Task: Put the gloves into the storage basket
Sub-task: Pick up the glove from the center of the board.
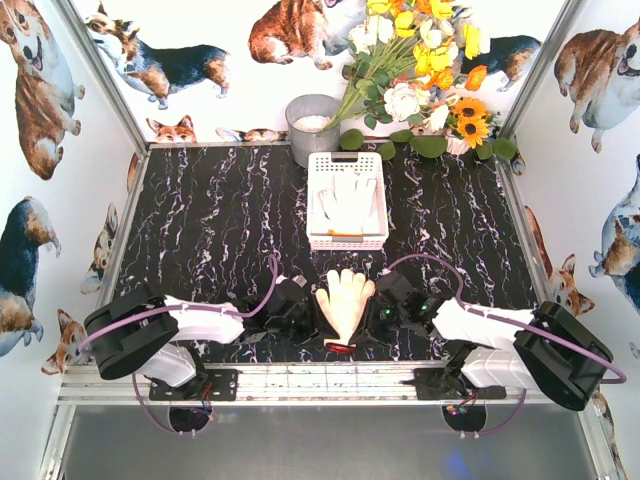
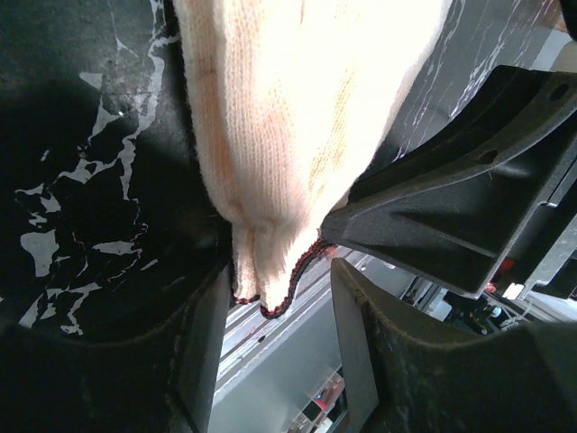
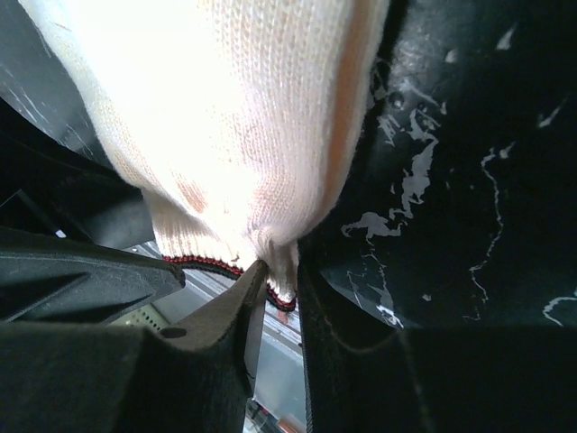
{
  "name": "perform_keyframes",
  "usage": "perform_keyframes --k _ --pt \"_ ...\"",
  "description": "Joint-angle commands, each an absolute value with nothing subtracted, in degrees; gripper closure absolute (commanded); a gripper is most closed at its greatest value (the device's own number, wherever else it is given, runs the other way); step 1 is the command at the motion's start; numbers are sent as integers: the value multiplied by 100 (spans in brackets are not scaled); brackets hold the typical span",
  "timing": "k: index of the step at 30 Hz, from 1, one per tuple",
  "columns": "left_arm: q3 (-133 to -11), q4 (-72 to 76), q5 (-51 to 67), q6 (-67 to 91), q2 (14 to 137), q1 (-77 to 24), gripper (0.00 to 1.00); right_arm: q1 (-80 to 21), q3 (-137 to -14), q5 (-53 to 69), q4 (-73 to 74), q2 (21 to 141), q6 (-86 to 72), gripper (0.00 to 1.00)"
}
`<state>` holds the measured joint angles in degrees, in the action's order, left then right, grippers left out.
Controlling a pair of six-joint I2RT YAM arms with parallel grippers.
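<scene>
Nearly closed jaws of the right gripper (image 3: 281, 271) pinch the red-trimmed cuff of a cream glove (image 1: 345, 300). The left gripper (image 2: 275, 271) jaws stand apart, loosely straddling that cuff. The glove lies at the near edge of the tabletop (image 1: 200, 230); beyond it, the storage basket (image 1: 316, 205) holds white gloves (image 1: 352, 195).

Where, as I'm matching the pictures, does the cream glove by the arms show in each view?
Top external: cream glove at bottom centre.
Left wrist: cream glove at top centre.
Right wrist: cream glove at top left.
Shared landmark: its red-edged cuff, at the lower end in all three.
</scene>
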<state>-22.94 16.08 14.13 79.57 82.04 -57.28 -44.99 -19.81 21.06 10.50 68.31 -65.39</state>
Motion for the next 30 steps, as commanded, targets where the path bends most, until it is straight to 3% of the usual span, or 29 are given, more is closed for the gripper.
perform_keyframes --k 1,6,17,20,25,30 --pt "-2187 1540 1229 7973 8343 -5701 57 -4535 -2109 1913 1186 7083 -6265 78" --pt "-2114 1413 997 7977 8212 -5704 58 -4540 -2193 1889 1239 7286 -6192 80" --pt "-2277 2765 1377 8190 9011 -5765 66 -4535 -2260 1848 1206 7339 -6199 81" --pt "-2320 2951 1463 8279 9147 -5770 73 -4536 -2250 1809 1164 7175 -6281 81" --pt "-2267 2991 1521 8589 9021 -5738 98 -4500 -2240 1583 1277 6607 -6361 70" --pt "-2109 3031 1565 8970 8702 -5650 100 -4328 -2382 1425 1555 6012 -6285 53"
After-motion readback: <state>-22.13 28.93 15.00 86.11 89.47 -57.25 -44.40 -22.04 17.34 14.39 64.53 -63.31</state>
